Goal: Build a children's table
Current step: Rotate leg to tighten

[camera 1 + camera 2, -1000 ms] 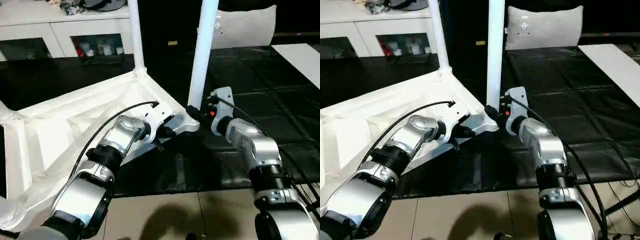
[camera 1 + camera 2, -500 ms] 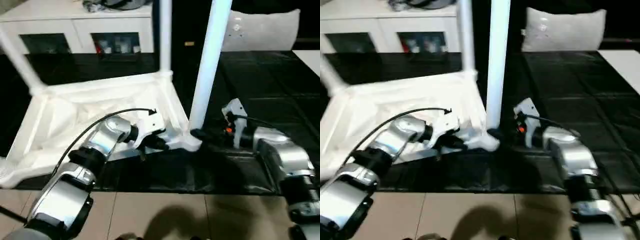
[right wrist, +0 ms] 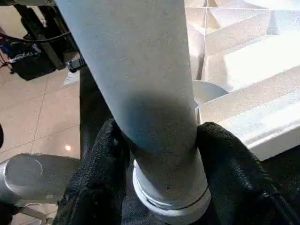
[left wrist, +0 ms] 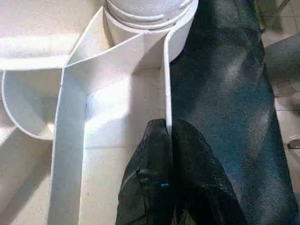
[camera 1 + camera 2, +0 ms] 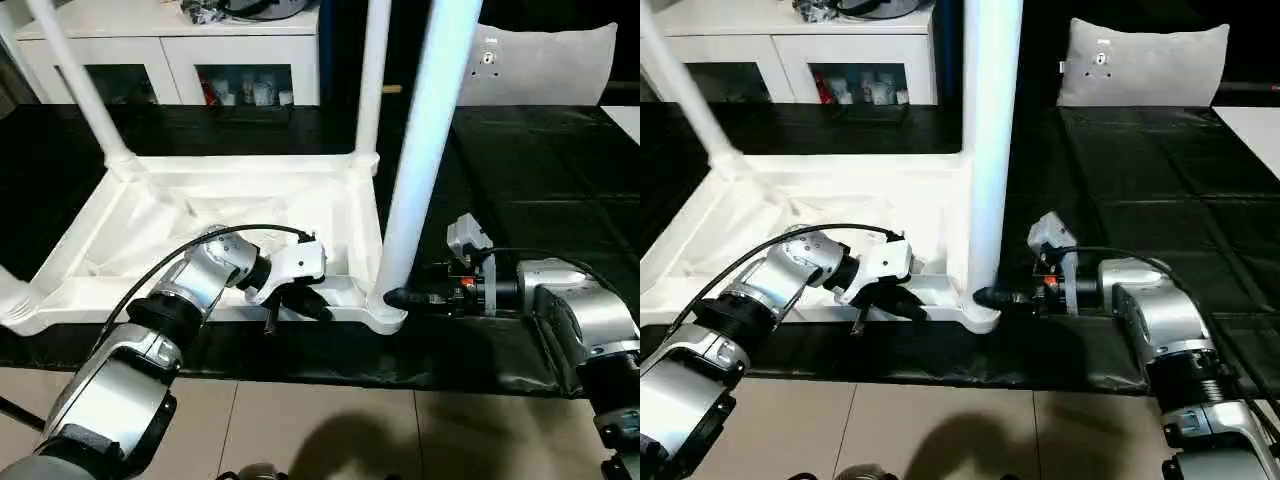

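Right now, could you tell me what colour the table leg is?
White; the leg shows best in the right wrist view.

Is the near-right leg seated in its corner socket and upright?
Seated and upright: the leg stands straight from the corner socket, its ringed base meeting the socket rim, right claw around it.

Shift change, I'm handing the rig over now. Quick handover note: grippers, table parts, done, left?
Left gripper: shut on the tabletop's near rim.
Right gripper: fingers on either side of the near right leg at its base.
Tabletop lies upside down on the black work table.
Done: four legs stand in corner sockets, incl. back left and back right.
Left: flip upright.
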You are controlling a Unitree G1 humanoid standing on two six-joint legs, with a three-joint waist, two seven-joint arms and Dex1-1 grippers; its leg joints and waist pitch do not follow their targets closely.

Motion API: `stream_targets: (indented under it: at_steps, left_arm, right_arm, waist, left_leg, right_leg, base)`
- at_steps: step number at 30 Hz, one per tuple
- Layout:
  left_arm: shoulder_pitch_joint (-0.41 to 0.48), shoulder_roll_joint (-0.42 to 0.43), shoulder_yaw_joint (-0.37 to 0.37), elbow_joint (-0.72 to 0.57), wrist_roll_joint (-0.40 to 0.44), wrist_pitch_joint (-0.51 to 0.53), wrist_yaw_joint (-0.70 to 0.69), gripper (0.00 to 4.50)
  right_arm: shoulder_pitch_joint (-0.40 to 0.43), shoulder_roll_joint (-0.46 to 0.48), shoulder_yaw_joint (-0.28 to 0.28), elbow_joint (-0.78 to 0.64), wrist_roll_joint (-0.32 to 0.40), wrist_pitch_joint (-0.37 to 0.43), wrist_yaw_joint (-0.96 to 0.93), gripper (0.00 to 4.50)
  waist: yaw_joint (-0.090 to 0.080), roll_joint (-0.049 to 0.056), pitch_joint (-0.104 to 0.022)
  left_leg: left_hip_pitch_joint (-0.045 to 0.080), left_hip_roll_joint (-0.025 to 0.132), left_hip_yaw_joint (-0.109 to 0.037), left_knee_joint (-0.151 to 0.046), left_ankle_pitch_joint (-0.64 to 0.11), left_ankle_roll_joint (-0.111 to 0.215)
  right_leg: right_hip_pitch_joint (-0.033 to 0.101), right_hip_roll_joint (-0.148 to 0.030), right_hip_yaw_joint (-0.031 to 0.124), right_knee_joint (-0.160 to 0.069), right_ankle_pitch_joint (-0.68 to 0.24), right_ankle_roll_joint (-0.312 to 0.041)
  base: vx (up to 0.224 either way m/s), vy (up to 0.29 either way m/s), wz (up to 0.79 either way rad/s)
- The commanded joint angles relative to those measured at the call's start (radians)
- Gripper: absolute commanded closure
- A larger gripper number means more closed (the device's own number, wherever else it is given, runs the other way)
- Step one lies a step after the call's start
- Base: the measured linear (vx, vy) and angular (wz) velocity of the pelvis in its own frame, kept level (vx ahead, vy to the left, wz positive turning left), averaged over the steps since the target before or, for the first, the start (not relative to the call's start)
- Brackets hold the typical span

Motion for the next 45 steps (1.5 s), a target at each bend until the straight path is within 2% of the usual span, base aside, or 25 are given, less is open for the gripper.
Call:
stream_targets:
  at_steps: [1,2,5,7,8,10,11,13,15,16,17,19,21,23,24,25,26,27,30,32,33,34,37,42,45]
  left_arm:
    - [-0.017,-0.003,-0.025,-0.006,0.007,-0.017,-0.023,4.50]
    - [-0.017,-0.004,-0.025,-0.006,0.007,-0.016,-0.024,4.50]
    - [-0.015,-0.017,0.000,-0.002,-0.004,0.026,-0.005,4.50]
    - [-0.015,-0.025,0.010,-0.007,-0.012,0.057,0.010,4.50]
    - [-0.017,-0.043,0.029,-0.013,-0.024,0.112,0.046,4.50]
    - [-0.021,-0.058,0.043,-0.014,-0.031,0.149,0.079,4.50]
    - [-0.032,-0.084,0.063,-0.002,-0.035,0.188,0.142,4.50]
    - [-0.045,-0.110,0.080,0.012,-0.035,0.227,0.208,4.50]
    - [-0.054,-0.124,0.092,0.022,-0.036,0.247,0.249,4.50]
    - [-0.077,-0.158,0.128,0.053,-0.040,0.293,0.361,4.50]
    - [-0.082,-0.167,0.137,0.059,-0.041,0.306,0.390,4.50]
    - [-0.098,-0.210,0.182,0.077,-0.059,0.345,0.506,4.50]
    - [-0.101,-0.227,0.200,0.080,-0.065,0.352,0.551,4.50]
    - [-0.100,-0.258,0.221,0.077,-0.068,0.367,0.621,4.50]
    - [-0.099,-0.259,0.220,0.075,-0.067,0.366,0.620,4.50]
    - [-0.095,-0.260,0.213,0.071,-0.062,0.361,0.614,4.50]
    - [-0.090,-0.257,0.205,0.068,-0.056,0.352,0.602,4.50]
    - [-0.090,-0.256,0.204,0.068,-0.055,0.351,0.602,4.50]
    - [-0.086,-0.237,0.187,0.075,-0.034,0.318,0.587,4.50]
    - [-0.085,-0.229,0.183,0.078,-0.026,0.310,0.583,4.50]
    - [-0.082,-0.221,0.177,0.076,-0.022,0.300,0.572,4.50]
    - [-0.078,-0.212,0.169,0.073,-0.018,0.292,0.553,4.50]
    - [-0.060,-0.163,0.120,0.055,0.005,0.245,0.451,4.50]
    - [-0.053,-0.137,0.099,0.056,0.017,0.215,0.405,4.50]
    - [-0.050,-0.095,0.062,0.063,0.036,0.158,0.317,4.50]
  right_arm:
    - [0.001,0.000,0.017,-0.023,0.016,0.014,0.030,2.46]
    - [0.001,-0.001,0.017,-0.023,0.016,0.014,0.031,2.52]
    - [0.004,0.006,0.011,-0.026,0.034,0.035,0.025,2.54]
    - [0.005,0.021,-0.006,-0.034,0.052,0.045,0.008,2.57]
    - [0.005,0.051,-0.031,-0.044,0.064,0.046,-0.039,2.57]
    - [0.001,0.072,-0.040,-0.041,0.058,0.055,-0.086,2.57]
    - [-0.018,0.107,-0.045,-0.018,0.024,0.071,-0.184,2.57]
    - [-0.041,0.143,-0.050,0.013,-0.015,0.085,-0.292,2.57]
    - [-0.055,0.165,-0.059,0.031,-0.030,0.098,-0.353,2.57]
    - [-0.088,0.225,-0.096,0.066,-0.043,0.129,-0.498,2.58]
    - [-0.095,0.240,-0.107,0.074,-0.045,0.138,-0.534,2.59]
    - [-0.115,0.309,-0.143,0.105,-0.051,0.103,-0.660,2.61]
    - [-0.120,0.329,-0.151,0.119,-0.057,0.087,-0.697,2.61]
    - [-0.121,0.354,-0.133,0.148,-0.114,0.004,-0.773,2.61]
    - [-0.120,0.356,-0.137,0.148,-0.108,0.003,-0.769,2.61]
    - [-0.117,0.360,-0.150,0.145,-0.086,0.003,-0.751,2.26]
    - [-0.113,0.359,-0.158,0.139,-0.075,0.005,-0.738,2.26]
    - [-0.113,0.359,-0.158,0.139,-0.075,0.005,-0.738,1.93]
    - [-0.098,0.335,-0.153,0.127,-0.086,-0.008,-0.698,1.82]
    - [-0.090,0.323,-0.158,0.121,-0.084,-0.023,-0.679,1.58]
    - [-0.086,0.311,-0.160,0.119,-0.080,-0.033,-0.666,1.58]
    - [-0.080,0.293,-0.158,0.115,-0.080,-0.047,-0.646,1.58]
    - [-0.054,0.196,-0.153,0.115,-0.077,-0.100,-0.509,1.27]
    - [-0.035,0.138,-0.151,0.096,-0.058,-0.105,-0.397,0.98]
    - [-0.016,0.053,-0.112,0.090,-0.073,-0.128,-0.274,0.67]
  waist:
    - [-0.003,-0.021,-0.084]
    - [-0.004,-0.024,-0.084]
    - [-0.003,-0.021,-0.083]
    - [-0.002,-0.019,-0.082]
    - [-0.004,-0.020,-0.082]
    - [-0.008,-0.021,-0.080]
    - [-0.011,-0.022,-0.079]
    - [-0.023,-0.021,-0.074]
    - [-0.031,-0.022,-0.075]
    - [-0.043,-0.019,-0.075]
    - [-0.057,-0.018,-0.076]
    - [-0.071,-0.021,-0.078]
    - [-0.078,-0.021,-0.083]
    - [-0.083,-0.021,-0.090]
    - [-0.083,-0.021,-0.089]
    - [-0.082,-0.021,-0.091]
    - [-0.078,-0.021,-0.090]
    - [-0.076,-0.020,-0.091]
    - [-0.073,-0.017,-0.090]
    - [-0.070,-0.018,-0.088]
    - [-0.066,-0.010,-0.087]
    - [-0.065,-0.015,-0.088]
    - [-0.053,-0.016,-0.088]
    - [-0.046,-0.019,-0.086]
    - [-0.033,-0.019,-0.087]
  left_leg:
    - [0.009,0.036,-0.010,-0.062,-0.125,0.083]
    - [0.009,0.035,-0.009,-0.062,-0.123,0.083]
    - [0.010,0.036,-0.009,-0.062,-0.122,0.084]
    - [0.010,0.034,-0.009,-0.062,-0.123,0.081]
    - [0.009,0.033,-0.008,-0.062,-0.124,0.081]
    - [0.011,0.031,-0.008,-0.062,-0.131,0.070]
    - [0.011,0.029,-0.008,-0.062,-0.135,0.065]
    - [0.017,0.023,-0.008,-0.060,-0.159,0.049]
    - [0.014,0.016,-0.008,-0.059,-0.166,0.050]
    - [0.012,0.016,-0.008,-0.058,-0.165,0.051]
    - [0.011,0.016,-0.012,-0.058,-0.168,0.045]
    - [0.006,0.014,-0.012,-0.057,-0.161,0.049]
    - [0.005,0.009,-0.010,-0.055,-0.146,0.061]
    - [-0.009,0.012,-0.014,-0.057,-0.094,0.086]
    - [-0.009,0.013,-0.013,-0.057,-0.083,0.094]
    - [-0.010,0.012,-0.012,-0.056,-0.072,0.100]
    - [-0.010,0.015,-0.013,-0.057,-0.052,0.125]
    - [-0.009,0.017,-0.013,-0.057,-0.045,0.130]
    - [-0.007,0.023,-0.015,-0.058,-0.037,0.142]
    - [-0.005,0.023,-0.013,-0.059,-0.047,0.136]
    - [-0.003,0.023,-0.013,-0.059,-0.053,0.134]
    - [-0.003,0.024,-0.012,-0.059,-0.060,0.132]
    - [-0.002,0.025,-0.011,-0.059,-0.073,0.137]
    - [0.001,0.028,-0.010,-0.058,-0.086,0.127]
    - [0.002,0.028,-0.010,-0.058,-0.090,0.130]
  right_leg:
    - [0.065,-0.073,0.064,-0.064,-0.402,-0.017]
    - [0.065,-0.073,0.064,-0.065,-0.405,-0.015]
    - [0.064,-0.073,0.063,-0.067,-0.414,-0.011]
    - [0.065,-0.074,0.061,-0.069,-0.424,-0.009]
    - [0.065,-0.072,0.061,-0.069,-0.426,-0.007]
    - [0.064,-0.072,0.058,-0.075,-0.447,0.000]
    - [0.063,-0.070,0.055,-0.078,-0.462,0.008]
    - [0.060,-0.067,0.044,-0.091,-0.513,0.026]
    - [0.065,-0.067,0.039,-0.097,-0.530,0.053]
    - [0.063,-0.063,0.039,-0.096,-0.519,0.054]
    - [0.064,-0.064,0.034,-0.099,-0.519,0.052]
    - [0.068,-0.064,0.034,-0.098,-0.499,0.055]
    - [0.070,-0.065,0.037,-0.095,-0.476,0.052]
    - [0.076,-0.066,0.043,-0.079,-0.399,0.031]
    - [0.076,-0.065,0.044,-0.078,-0.385,0.026]
    - [0.076,-0.066,0.047,-0.074,-0.366,0.019]
    - [0.078,-0.067,0.052,-0.067,-0.324,-0.004]
    - [0.078,-0.067,0.054,-0.064,-0.313,-0.011]
    - [0.077,-0.069,0.057,-0.059,-0.287,-0.033]
    - [0.078,-0.070,0.058,-0.060,-0.301,-0.036]
    - [0.077,-0.071,0.057,-0.062,-0.310,-0.037]
    - [0.077,-0.069,0.058,-0.063,-0.315,-0.034]
    - [0.078,-0.069,0.059,-0.061,-0.316,-0.029]
    - [0.074,-0.068,0.059,-0.061,-0.336,-0.033]
    - [0.074,-0.067,0.060,-0.061,-0.345,-0.024]
  base:
    - [0.000,0.000,0.00]
    - [0.000,0.000,0.00]
    - [0.000,0.000,0.00]
    - [0.000,0.000,0.00]
    - [0.000,0.000,0.00]
    - [0.000,0.000,0.00]
    - [0.000,0.000,0.00]
    - [0.000,0.000,0.00]
    - [0.000,0.000,0.00]
    - [0.000,0.000,0.00]
    - [0.000,0.000,0.00]
    - [0.000,0.000,0.00]
    - [0.000,0.000,0.00]
    - [0.000,0.000,0.00]
    - [0.000,0.000,0.00]
    - [0.000,0.000,0.00]
    - [0.000,0.000,0.00]
    - [0.000,0.000,0.00]
    - [0.000,0.000,0.00]
    - [0.000,0.000,0.00]
    - [0.000,0.000,0.00]
    - [0.000,0.000,0.00]
    - [0.000,0.000,0.00]
    - [0.000,0.000,0.00]
    - [0.000,0.000,0.00]
